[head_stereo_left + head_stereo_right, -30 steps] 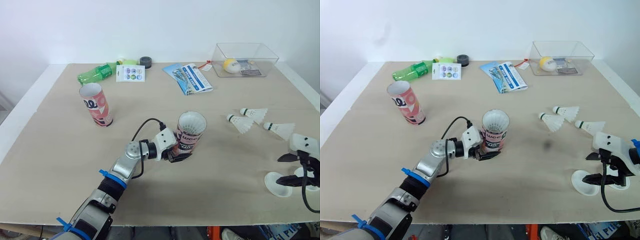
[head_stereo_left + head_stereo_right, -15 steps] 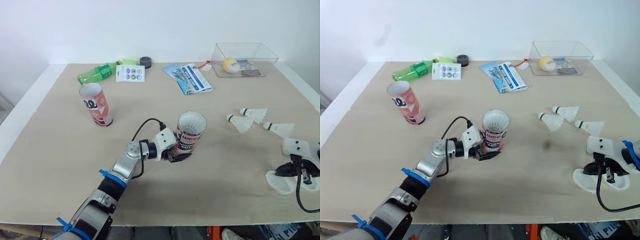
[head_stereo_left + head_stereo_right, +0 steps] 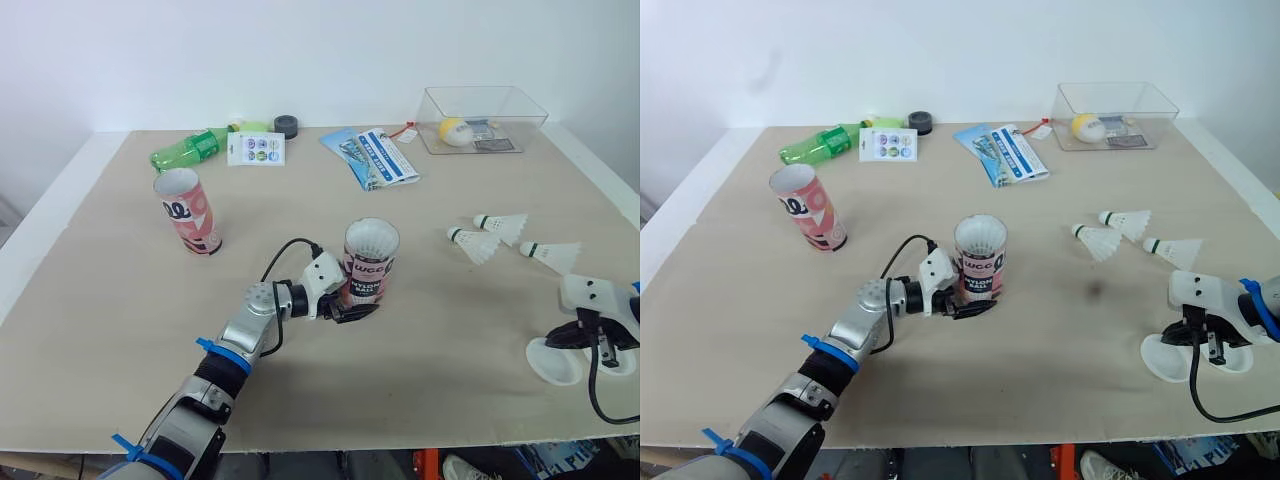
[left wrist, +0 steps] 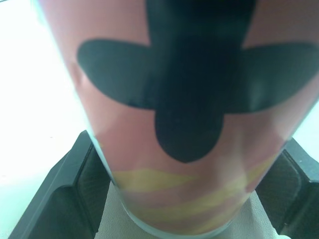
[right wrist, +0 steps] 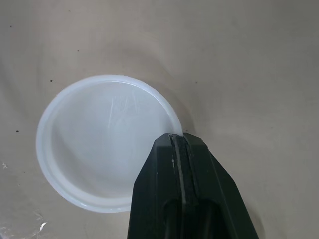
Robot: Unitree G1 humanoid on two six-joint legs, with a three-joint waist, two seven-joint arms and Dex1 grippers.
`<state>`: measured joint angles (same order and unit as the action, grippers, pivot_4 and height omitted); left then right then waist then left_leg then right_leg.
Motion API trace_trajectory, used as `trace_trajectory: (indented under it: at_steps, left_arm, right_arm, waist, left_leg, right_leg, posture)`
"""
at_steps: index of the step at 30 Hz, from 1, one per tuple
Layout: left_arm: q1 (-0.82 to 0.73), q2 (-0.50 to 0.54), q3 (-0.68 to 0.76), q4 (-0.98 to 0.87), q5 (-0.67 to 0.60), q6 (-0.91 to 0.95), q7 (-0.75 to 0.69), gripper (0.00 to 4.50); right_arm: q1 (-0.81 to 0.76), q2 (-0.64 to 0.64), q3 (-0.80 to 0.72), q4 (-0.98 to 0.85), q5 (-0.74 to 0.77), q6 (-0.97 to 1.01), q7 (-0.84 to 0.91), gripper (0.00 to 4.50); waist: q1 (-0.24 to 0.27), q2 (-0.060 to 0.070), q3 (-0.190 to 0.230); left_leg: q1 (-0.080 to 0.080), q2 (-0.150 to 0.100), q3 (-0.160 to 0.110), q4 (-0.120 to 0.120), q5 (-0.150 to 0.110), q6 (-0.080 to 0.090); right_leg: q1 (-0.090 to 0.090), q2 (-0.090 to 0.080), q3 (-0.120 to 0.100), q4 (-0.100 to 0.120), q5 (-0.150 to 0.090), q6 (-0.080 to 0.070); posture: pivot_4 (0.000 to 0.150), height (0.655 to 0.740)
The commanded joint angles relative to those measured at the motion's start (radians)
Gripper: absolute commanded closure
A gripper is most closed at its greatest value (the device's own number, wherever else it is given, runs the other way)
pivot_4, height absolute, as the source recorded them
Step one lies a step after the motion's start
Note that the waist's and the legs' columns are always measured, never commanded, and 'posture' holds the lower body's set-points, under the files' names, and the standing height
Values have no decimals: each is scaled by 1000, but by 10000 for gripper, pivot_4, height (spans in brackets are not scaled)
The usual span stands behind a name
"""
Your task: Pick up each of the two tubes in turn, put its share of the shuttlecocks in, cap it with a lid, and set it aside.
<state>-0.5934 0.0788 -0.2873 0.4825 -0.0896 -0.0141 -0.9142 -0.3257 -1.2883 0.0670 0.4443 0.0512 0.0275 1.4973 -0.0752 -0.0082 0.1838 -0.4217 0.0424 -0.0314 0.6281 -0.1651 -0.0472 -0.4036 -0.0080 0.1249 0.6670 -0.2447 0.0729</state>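
The tube (image 3: 370,262) is clamped low by the left gripper (image 3: 352,303) mid-table, but the lid (image 5: 94,149) off to the right is only pinched by its thin rim in the right gripper (image 5: 178,137), so it could easily be dropped or seated crooked.

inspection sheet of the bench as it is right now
surface: tan table, no spills seen
job's things: tube gripped upright, white feathers at its mouth; second tube standing open; three shuttlecocks loose; lid on the table
clutter: green bottle, sticker card, black roll, leaflets, clear bin with yellow ball
hands: left hand shut on tube; right hand shut on the lid's rim
cables: black cable looped at left wrist; another at right wrist
surroundings: white wall; orange object, white shoe and blue printed boxes on the floor
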Motion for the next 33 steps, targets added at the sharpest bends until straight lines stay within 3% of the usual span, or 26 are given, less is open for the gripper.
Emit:
trace_trajectory:
  at_steps: [1,8,14,20,26,33]
  left_arm:
    - [11,19,-18,45,24,7,-17,7863]
    - [11,27,-27,40,33,-2,-21,7863]
    - [19,24,-41,29,35,1,-25,7863]
    - [2,23,-46,70,46,-17,-23,7863]
    - [-18,16,-47,120,50,-35,-23,7863]
    - [-21,21,-38,124,42,-28,-19,7863]
  right_arm:
    - [-16,-5,-54,-66,41,-5,6,44589]
    - [-93,-7,-71,-185,108,32,33,44589]
    - [-329,40,-4,-264,132,61,101,44589]
    - [-744,149,238,-199,211,29,117,44589]
    - [-1087,259,500,19,270,-107,117,44589]
    - [-1231,288,747,54,419,-210,117,44589]
  waist:
    - [-3,0,0]
    - [-4,2,-1]
    - [-6,1,-1]
    - [-11,2,-1]
    - [-2,-1,-1]
    - [-1,-1,-1]
  left_leg:
    - [0,0,0,0,0,0]
    - [1,0,1,0,0,0]
    - [1,0,0,-1,0,0]
    - [1,0,2,-4,0,-1]
    - [-1,0,1,-6,0,-1]
    - [-1,0,1,-7,-1,-1]
  right_leg:
    - [0,0,0,0,0,0]
    - [0,0,1,0,0,0]
    - [0,0,1,0,0,0]
    - [-2,0,2,-1,0,-1]
    - [-2,0,2,-2,-2,-1]
    - [-2,0,2,-2,-3,-2]
  posture:
    - [1500,7400]
    - [1500,7400]
    - [1500,7400]
    - [1500,7400]
    - [1500,7400]
    - [1500,7400]
